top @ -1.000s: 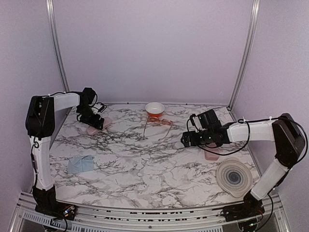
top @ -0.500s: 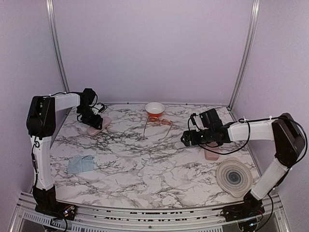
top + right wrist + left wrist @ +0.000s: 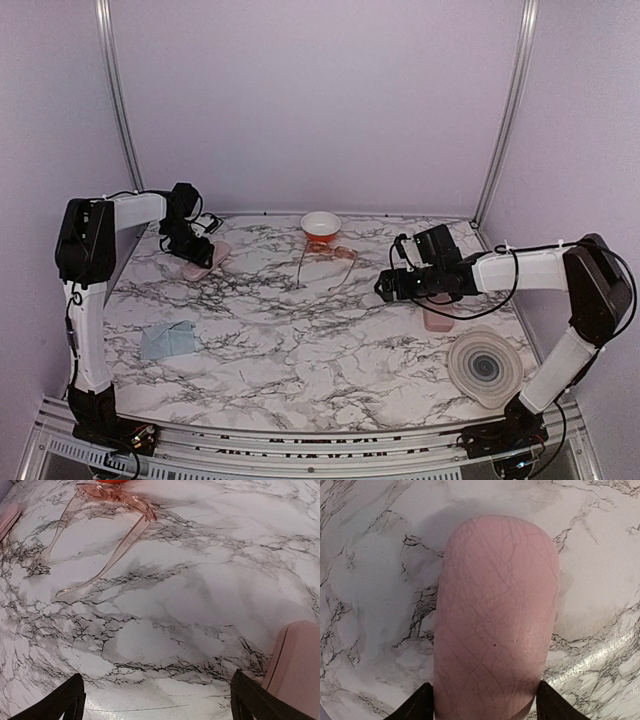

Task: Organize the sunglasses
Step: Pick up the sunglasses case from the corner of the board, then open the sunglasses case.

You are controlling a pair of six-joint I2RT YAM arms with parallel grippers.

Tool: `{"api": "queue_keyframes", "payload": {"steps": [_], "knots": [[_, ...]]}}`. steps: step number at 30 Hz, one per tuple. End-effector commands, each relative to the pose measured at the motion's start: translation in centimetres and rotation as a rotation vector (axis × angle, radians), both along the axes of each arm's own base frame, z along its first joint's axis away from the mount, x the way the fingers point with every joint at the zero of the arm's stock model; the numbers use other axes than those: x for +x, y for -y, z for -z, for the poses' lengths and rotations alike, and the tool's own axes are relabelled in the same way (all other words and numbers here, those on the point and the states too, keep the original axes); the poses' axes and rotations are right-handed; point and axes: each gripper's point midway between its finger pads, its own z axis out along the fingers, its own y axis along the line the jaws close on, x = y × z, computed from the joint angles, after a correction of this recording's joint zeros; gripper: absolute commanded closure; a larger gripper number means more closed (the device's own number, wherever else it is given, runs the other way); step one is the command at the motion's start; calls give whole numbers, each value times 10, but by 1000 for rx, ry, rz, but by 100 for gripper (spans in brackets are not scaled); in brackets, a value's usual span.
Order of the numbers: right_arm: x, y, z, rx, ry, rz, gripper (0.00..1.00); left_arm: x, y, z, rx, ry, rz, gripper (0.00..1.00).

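Observation:
One pair of sunglasses (image 3: 326, 256) with orange-brown tinted lenses lies open on the marble table, just in front of the small bowl (image 3: 320, 225). It also shows in the right wrist view (image 3: 112, 502), at the top left. The pale pair is not in view. My left gripper (image 3: 188, 243) is at the far left, its jaws part open around a pink case (image 3: 495, 620) that lies on the table. My right gripper (image 3: 386, 289) is open and empty, low over bare marble (image 3: 157, 680), right of and nearer than the sunglasses.
A second pink case (image 3: 437, 319) lies just right of my right gripper and shows in the right wrist view (image 3: 299, 667). A stack of round plates (image 3: 485, 368) sits at the near right. A light blue cloth (image 3: 167, 340) lies at the near left.
My left gripper has shifted slightly back and left at the pink case. My right gripper has not moved. The sunglasses have not moved.

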Motion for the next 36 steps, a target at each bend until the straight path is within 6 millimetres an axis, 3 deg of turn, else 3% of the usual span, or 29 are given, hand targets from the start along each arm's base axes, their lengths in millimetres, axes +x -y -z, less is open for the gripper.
{"api": "queue_keyframes", "payload": {"steps": [1,10,19,28,33,36], "knots": [[9,-1,-7,19,28,6,2,-7,5,10,-4,-46,14,33],[9,0,-8,23,28,9,2,-14,8,18,23,-63,26,30],[9,1,-9,30,32,10,2,-16,8,21,35,-71,9,46],[7,2,-13,42,45,5,2,-33,43,-15,-125,-57,-42,54],[3,5,-33,11,94,45,2,-54,80,-45,-253,-42,-37,58],[-10,-9,-51,47,115,45,2,-71,104,-66,-319,-20,-17,59]]}}
